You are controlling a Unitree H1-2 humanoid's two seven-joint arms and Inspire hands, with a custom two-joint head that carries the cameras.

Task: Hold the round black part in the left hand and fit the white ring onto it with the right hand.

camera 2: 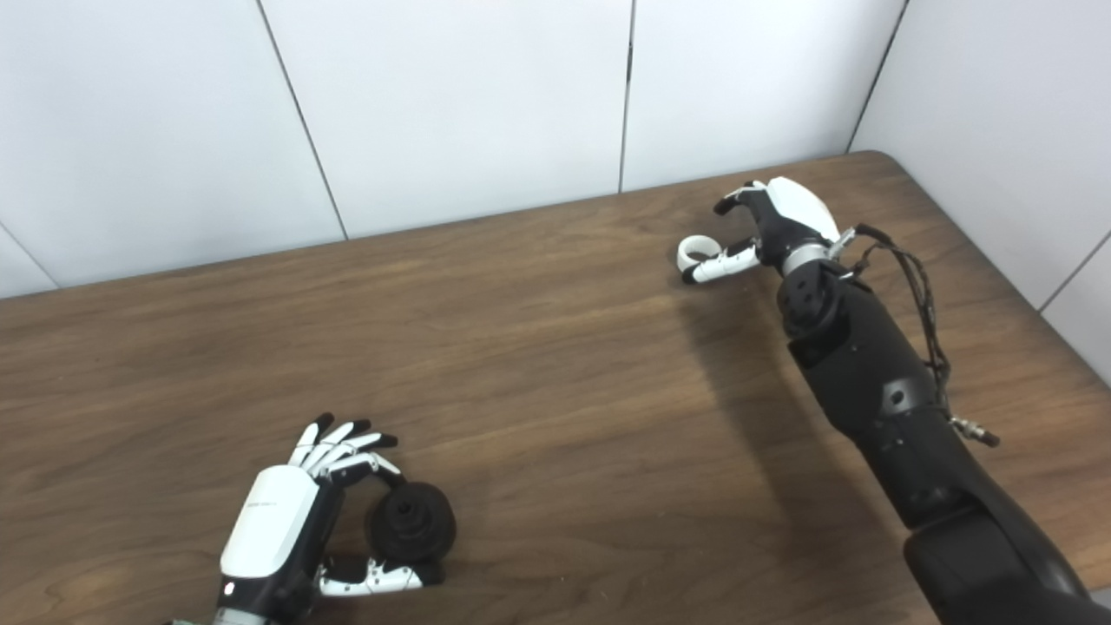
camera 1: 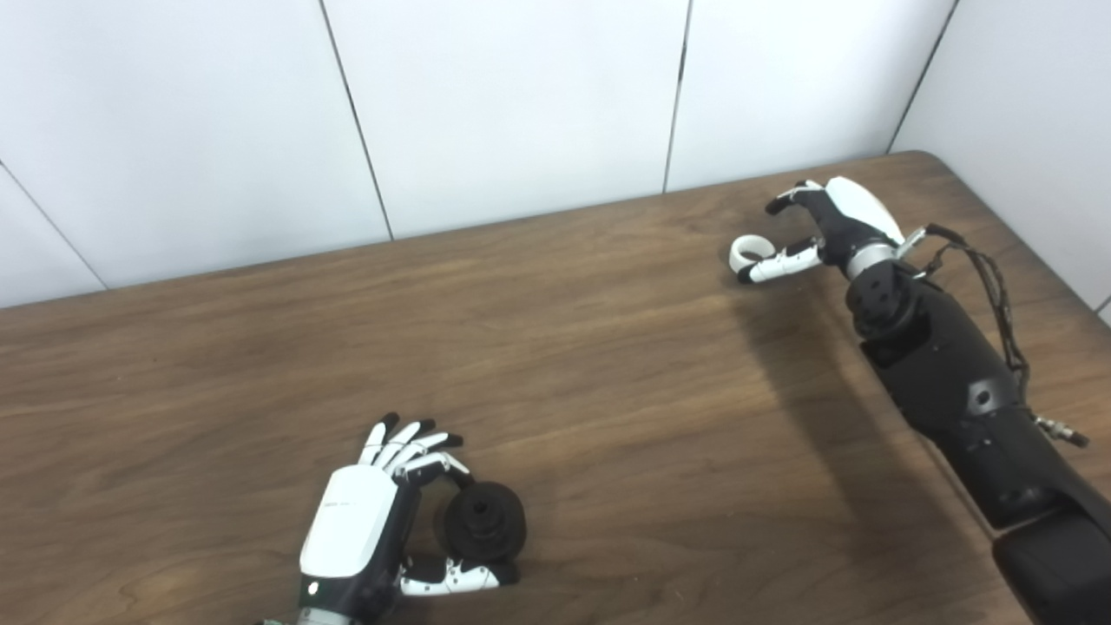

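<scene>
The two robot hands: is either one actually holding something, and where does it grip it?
The left robot hand cups the round black part by its rim, thumb below and fingers above. The right robot hand is open beside the white ring, not gripping it.

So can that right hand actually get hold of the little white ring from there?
Probably yes: the right hand is already at the white ring, thumb beside it, fingers apart, and the table around it is bare.

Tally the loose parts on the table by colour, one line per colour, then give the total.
Black: 1, the round black part at the left robot hand.
White: 1, the white ring by the right robot hand.
Total: 2
</scene>
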